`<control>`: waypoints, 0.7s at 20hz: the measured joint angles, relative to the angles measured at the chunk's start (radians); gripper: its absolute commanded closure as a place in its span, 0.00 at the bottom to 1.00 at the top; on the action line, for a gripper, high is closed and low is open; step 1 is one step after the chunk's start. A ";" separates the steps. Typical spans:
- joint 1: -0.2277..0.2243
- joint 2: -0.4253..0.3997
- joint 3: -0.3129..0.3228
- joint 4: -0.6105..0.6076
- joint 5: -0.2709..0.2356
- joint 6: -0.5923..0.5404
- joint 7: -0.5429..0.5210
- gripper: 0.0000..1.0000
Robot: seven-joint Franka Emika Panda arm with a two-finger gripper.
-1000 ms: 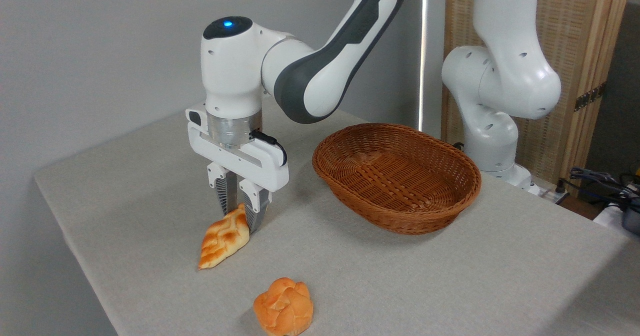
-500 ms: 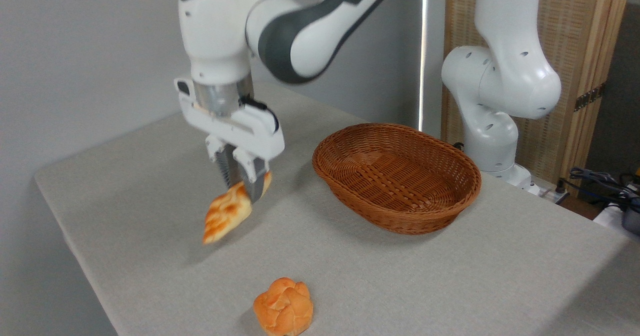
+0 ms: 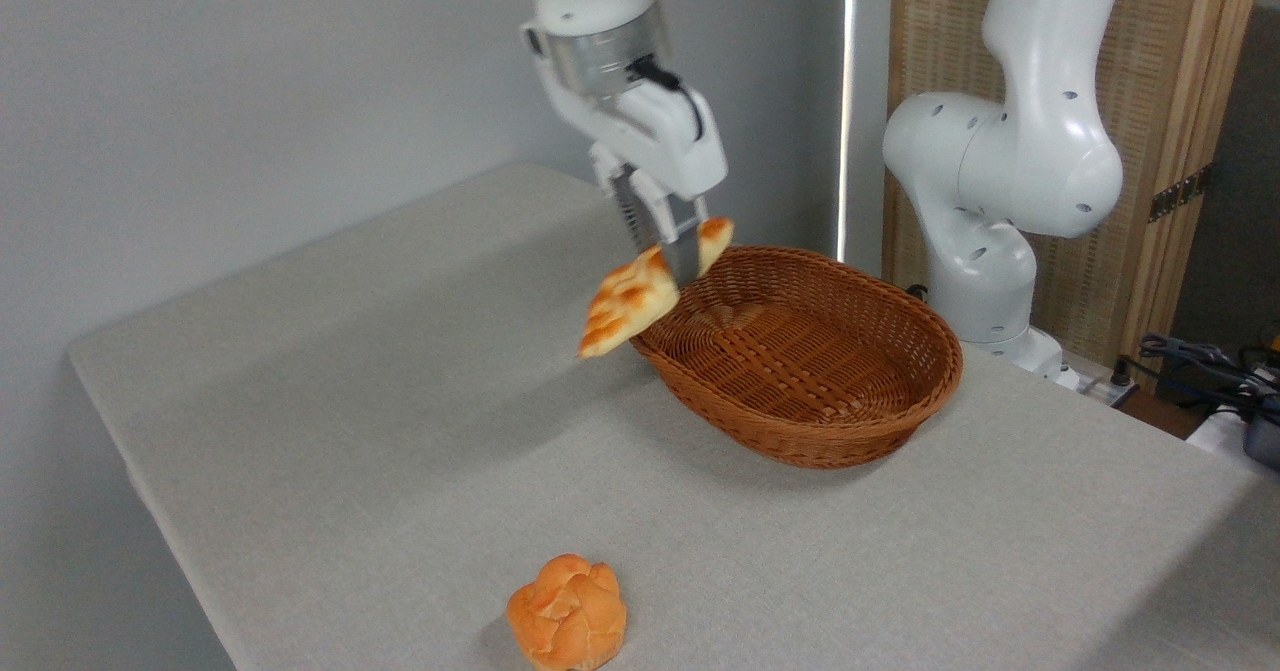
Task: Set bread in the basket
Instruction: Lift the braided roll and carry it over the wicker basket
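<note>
The claw (image 3: 668, 251) grips the braided bread (image 3: 640, 296) near its upper end, held aloft at upper centre; the loaf slants down-left across the wicker basket (image 3: 800, 431)'s left rim, the bowl lying lower right.

White robot arm reaches in from the upper right, wrist pointing downward. Its pincer (image 3: 668, 251) hangs tilted slightly right, both fingers (image 3: 682, 249) closed tight on the bread (image 3: 632, 300), held aloft.

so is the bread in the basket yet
Not yet. The bread hangs tilted in the shut gripper, in the air by the near-left rim of the empty basket.
</note>
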 measured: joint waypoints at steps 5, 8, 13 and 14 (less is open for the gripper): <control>-0.058 -0.158 -0.005 -0.196 0.000 -0.016 0.056 0.63; -0.086 -0.159 -0.006 -0.252 0.002 -0.009 0.056 0.39; -0.098 -0.141 -0.006 -0.295 0.004 0.031 0.056 0.03; -0.099 -0.140 -0.006 -0.300 0.004 0.049 0.056 0.00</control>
